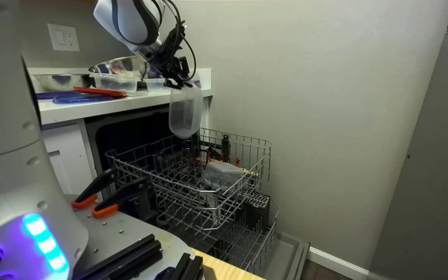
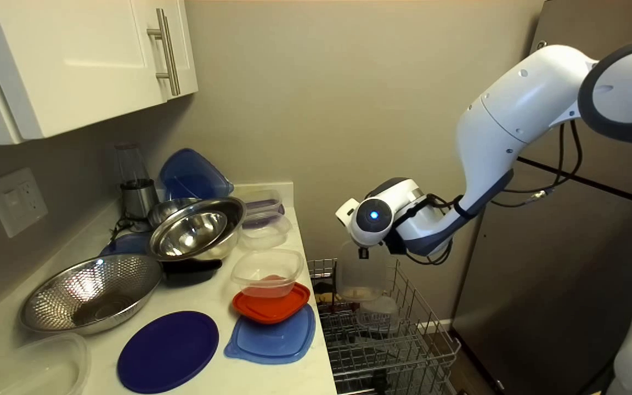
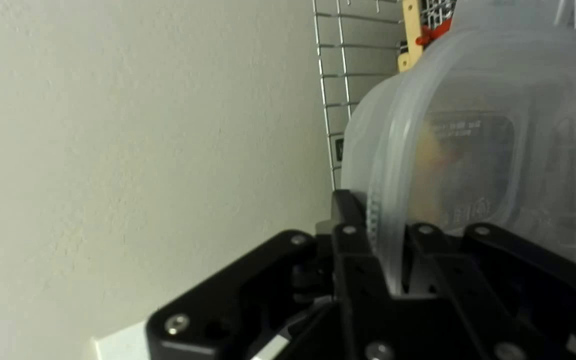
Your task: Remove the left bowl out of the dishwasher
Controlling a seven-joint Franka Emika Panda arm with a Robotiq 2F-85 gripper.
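Note:
The left bowl (image 1: 186, 112), a clear plastic container with rounded corners, hangs on its side above the dishwasher's upper rack (image 1: 208, 190). My gripper (image 1: 178, 82) is shut on its rim at the upper end. In the wrist view, the bowl's thick rim (image 3: 393, 165) runs down between the black fingers (image 3: 350, 245). An exterior view shows the bowl (image 2: 361, 274) beneath the wrist, with the fingers hidden there. The dishwasher (image 1: 130, 132) stands open, its dark cavity under the counter and both racks pulled out. A second clear container (image 1: 224, 175) lies in the upper rack.
The white counter (image 2: 316, 351) edges the rack and carries a clear container (image 2: 267, 269), red lid (image 2: 272, 303), blue lids, steel bowls (image 2: 198, 227) and a colander (image 2: 94, 293). A grey wall (image 1: 305, 116) stands close beyond the rack. Two orange-tipped clamps (image 1: 105, 210) sit by the robot's base.

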